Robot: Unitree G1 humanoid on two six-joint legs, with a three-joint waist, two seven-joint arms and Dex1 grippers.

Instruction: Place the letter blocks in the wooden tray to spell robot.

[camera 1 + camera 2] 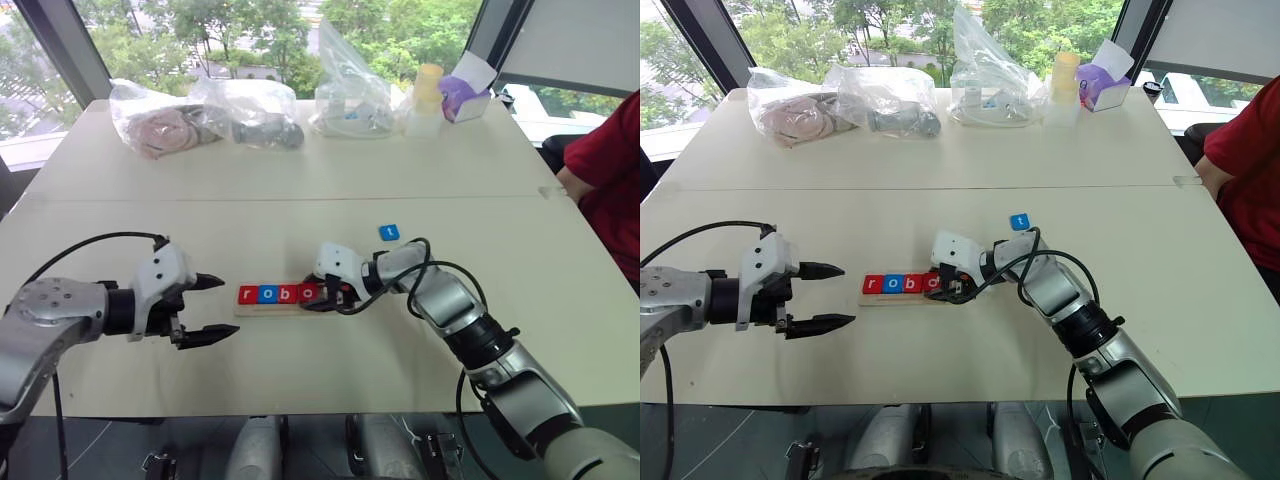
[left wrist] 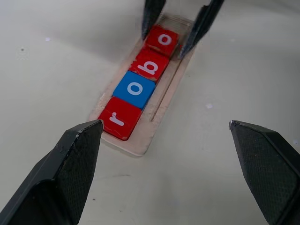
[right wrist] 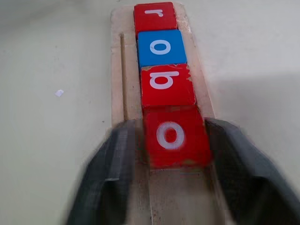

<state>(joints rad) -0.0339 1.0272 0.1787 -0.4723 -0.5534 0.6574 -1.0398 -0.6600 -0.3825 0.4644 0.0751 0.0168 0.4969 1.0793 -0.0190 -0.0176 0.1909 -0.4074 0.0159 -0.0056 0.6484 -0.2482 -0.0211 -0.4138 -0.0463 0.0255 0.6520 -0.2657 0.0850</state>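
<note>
Red o block [image 3: 176, 136] between right hand [image 3: 174, 187] fingers, in wooden tray [image 3: 117, 75]

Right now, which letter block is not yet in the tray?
The blue t block. It lies alone on the table, beyond the tray, while r, o, b and o sit in a row inside it.

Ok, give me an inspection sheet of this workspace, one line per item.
Surface: pale table, a seam running across it.
Job's things: wooden tray holds r, o, b, o in a row; blue t block lies loose on the table beyond the tray.
Clutter: plastic bags, bottle, purple box along the far edge.
Grippers: left pincer open, apart from the tray; right pincer straddling the last o block.
Cables: black, along both arms.
Surroundings: windows, trees, person's red sleeve.
</note>
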